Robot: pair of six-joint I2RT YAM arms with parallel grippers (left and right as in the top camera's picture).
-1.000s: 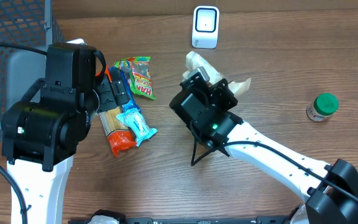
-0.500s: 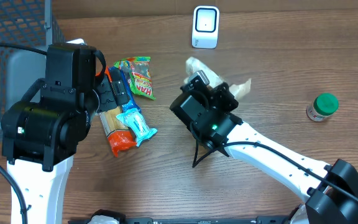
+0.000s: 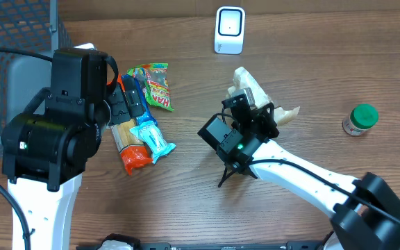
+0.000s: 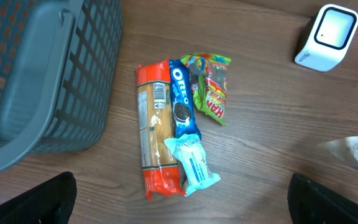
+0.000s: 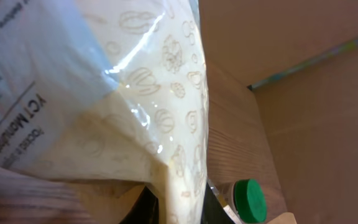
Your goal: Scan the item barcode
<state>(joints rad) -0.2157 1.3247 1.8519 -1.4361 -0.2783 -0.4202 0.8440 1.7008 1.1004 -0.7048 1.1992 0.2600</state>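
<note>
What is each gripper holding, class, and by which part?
The right gripper is shut on a cream plastic bag, pinching a narrow gathered part at its lower edge. The left gripper is open and holds nothing.

Left hand [image 4: 184,200] wide, right hand [image 3: 253,107] tight.

You can see the worktop [image 3: 186,160] is brown wood with dark grain, and it looks smooth and dull. The bag [image 5: 104,93] is thin creamy plastic, shiny and crinkled, with little drawings printed on it. The scanner [image 3: 229,29] is smooth white plastic with a glossy face. The basket [image 4: 36,81] is grey plastic mesh. The snack packs [image 4: 180,106] have shiny wrappers. The bottle [image 3: 358,119] has a green plastic cap.
</note>
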